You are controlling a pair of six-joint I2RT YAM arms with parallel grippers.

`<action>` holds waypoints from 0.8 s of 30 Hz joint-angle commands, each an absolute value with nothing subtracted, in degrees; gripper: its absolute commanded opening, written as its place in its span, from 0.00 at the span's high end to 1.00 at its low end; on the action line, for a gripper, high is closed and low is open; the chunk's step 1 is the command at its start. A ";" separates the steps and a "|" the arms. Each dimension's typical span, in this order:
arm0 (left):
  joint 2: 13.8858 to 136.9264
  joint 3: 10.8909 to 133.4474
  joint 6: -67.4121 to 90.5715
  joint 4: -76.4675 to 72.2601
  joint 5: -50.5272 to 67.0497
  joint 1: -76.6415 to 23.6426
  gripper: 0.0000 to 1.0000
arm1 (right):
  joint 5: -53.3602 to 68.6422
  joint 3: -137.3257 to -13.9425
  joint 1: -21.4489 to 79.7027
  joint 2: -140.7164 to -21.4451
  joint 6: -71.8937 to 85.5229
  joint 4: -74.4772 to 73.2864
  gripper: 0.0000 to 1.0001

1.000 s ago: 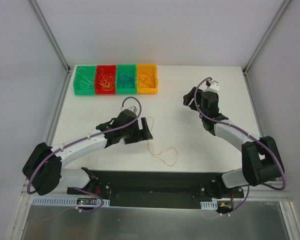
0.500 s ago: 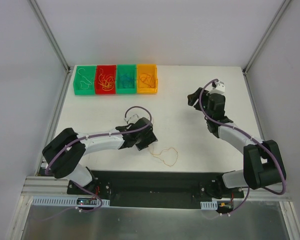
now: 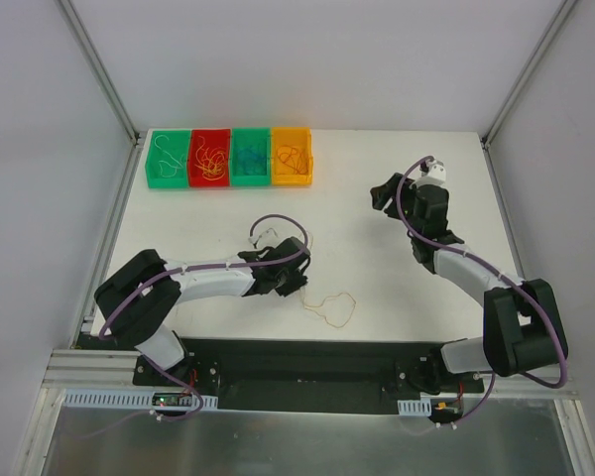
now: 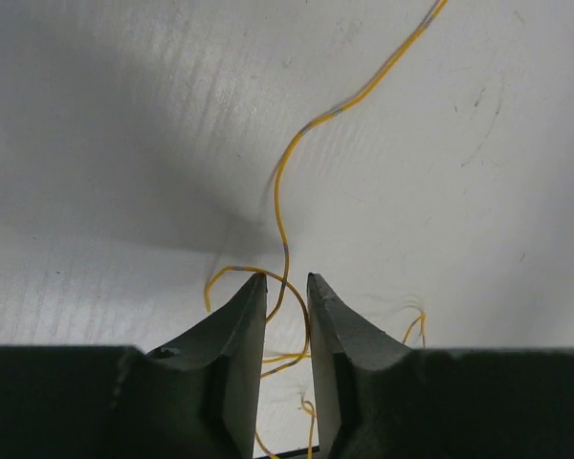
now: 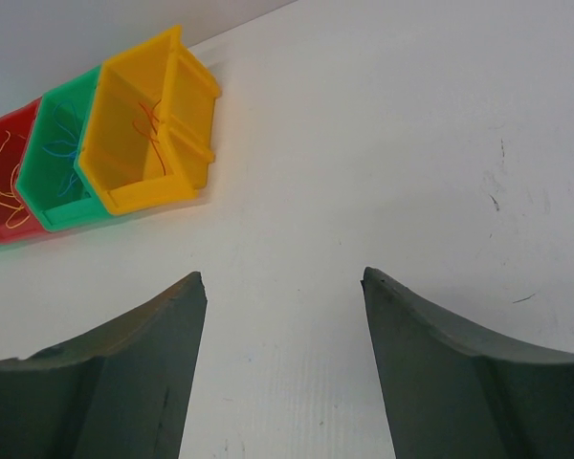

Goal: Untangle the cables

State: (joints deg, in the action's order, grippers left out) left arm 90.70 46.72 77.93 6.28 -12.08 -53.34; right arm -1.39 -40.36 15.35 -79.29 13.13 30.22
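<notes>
Left end effector (image 4: 287, 279) lower, astride cable (image 4: 277, 206)

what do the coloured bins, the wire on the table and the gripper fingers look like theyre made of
Bins: likely moulded plastic, smooth and slightly glossy, solid bright colours, crisp rims.
Wire: thin flexible strand, probably plastic-insulated, yellow-orange with grey bands; core not visible.
Gripper fingers: dark, matte, hard-looking, perhaps printed plastic; hard to tell.

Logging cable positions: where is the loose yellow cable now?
Top view: the yellow cable lies on the table near its front edge, just right of the left end effector, which straddles one strand.
</notes>
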 commanded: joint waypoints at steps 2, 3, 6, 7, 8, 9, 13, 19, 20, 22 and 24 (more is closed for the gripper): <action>88.08 46.67 75.08 8.53 -17.75 -54.23 0.85 | 3.85 -40.78 15.38 -77.25 10.56 33.31 0.32; 86.94 46.50 72.97 8.53 -18.10 -54.32 0.88 | 5.35 -41.56 15.90 -77.52 9.33 33.31 0.32; 82.02 46.41 62.87 8.53 -19.51 -54.32 1.00 | 11.84 -44.46 18.01 -78.83 2.75 31.56 0.32; 79.91 46.41 59.10 8.53 -19.86 -54.14 1.00 | 14.48 -45.52 18.63 -79.27 0.72 30.68 0.31; 77.98 46.23 55.84 8.53 -20.47 -54.23 1.00 | 17.20 -46.40 19.59 -79.71 -1.12 29.89 0.31; 74.74 45.80 52.24 8.44 -20.91 -54.14 1.00 | 20.27 -47.36 20.47 -80.24 -2.71 29.36 0.31; 66.38 45.70 33.97 8.17 -14.89 -53.18 1.00 | 29.60 -50.44 24.69 -81.47 -5.36 27.34 0.30; 56.44 46.05 18.29 15.72 -0.10 -46.77 1.00 | 37.60 -51.68 31.19 -80.77 -10.10 26.46 0.29; 54.77 46.14 16.72 16.86 3.13 -45.54 1.00 | 39.10 -51.68 31.90 -80.51 -11.24 26.28 0.28; 52.31 46.93 14.08 18.89 7.19 -42.29 1.00 | 40.17 -51.16 32.60 -79.28 -12.56 25.93 0.26; 50.98 48.42 11.27 21.69 11.41 -40.18 1.00 | 40.78 -50.37 32.96 -77.36 -13.09 25.75 0.22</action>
